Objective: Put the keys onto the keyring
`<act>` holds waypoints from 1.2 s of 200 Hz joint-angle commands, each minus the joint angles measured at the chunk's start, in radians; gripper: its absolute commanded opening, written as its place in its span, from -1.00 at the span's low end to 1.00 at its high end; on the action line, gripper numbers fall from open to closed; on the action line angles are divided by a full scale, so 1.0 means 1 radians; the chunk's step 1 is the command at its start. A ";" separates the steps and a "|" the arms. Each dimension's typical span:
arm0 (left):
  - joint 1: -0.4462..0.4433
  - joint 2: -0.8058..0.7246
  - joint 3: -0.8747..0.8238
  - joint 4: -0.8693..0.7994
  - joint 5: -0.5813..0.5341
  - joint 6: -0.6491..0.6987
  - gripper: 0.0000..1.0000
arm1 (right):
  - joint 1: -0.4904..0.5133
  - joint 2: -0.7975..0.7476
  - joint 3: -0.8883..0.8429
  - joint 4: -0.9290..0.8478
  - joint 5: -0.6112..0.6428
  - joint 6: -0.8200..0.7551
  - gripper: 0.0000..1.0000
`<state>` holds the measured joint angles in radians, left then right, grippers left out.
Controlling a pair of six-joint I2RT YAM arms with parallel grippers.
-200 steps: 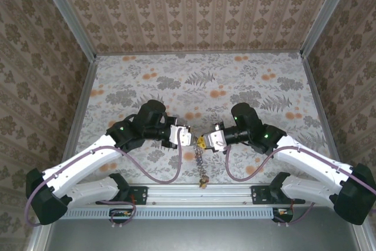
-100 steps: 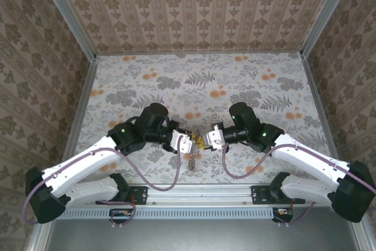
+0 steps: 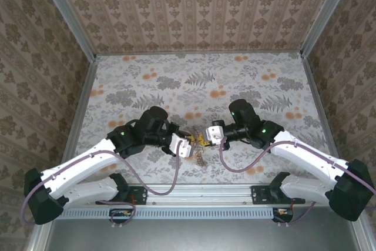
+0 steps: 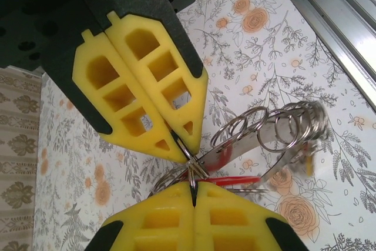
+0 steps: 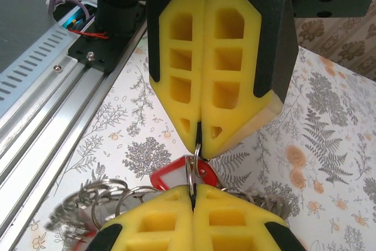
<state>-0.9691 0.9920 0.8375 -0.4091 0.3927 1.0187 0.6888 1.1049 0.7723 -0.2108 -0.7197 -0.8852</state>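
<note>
Both grippers meet tip to tip well above the middle of the table. My left gripper (image 3: 192, 142) (image 4: 194, 187) is shut on a thin metal split ring. Facing it, my right gripper (image 3: 204, 139) (image 5: 192, 189) is shut on a split ring that runs through a red key tag (image 5: 173, 176) (image 4: 247, 178). A bundle of linked metal rings, the keyring (image 3: 201, 158) (image 4: 276, 127) (image 5: 97, 201), hangs from the pinched rings down towards the table. Part of it is blurred. Other keys are hidden.
The floral table top (image 3: 194, 80) stretches away behind the grippers, with patterned walls on three sides. A metal rail (image 3: 200, 192) (image 5: 53, 104) carrying the arm bases runs along the near edge, close below the hanging rings.
Both grippers have stayed shut and barely moved. The string of rings that trailed down to the rail now hangs much shorter, bunched just below the fingertips.
</note>
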 commanded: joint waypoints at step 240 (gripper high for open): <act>-0.015 0.022 -0.073 0.137 0.006 -0.083 -1.00 | -0.086 -0.055 -0.044 0.281 -0.065 0.258 -1.00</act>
<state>-0.9810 1.0065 0.8001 -0.3073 0.3370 1.0157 0.6170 1.0931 0.7444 -0.1211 -0.7963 -0.6964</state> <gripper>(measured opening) 0.047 0.067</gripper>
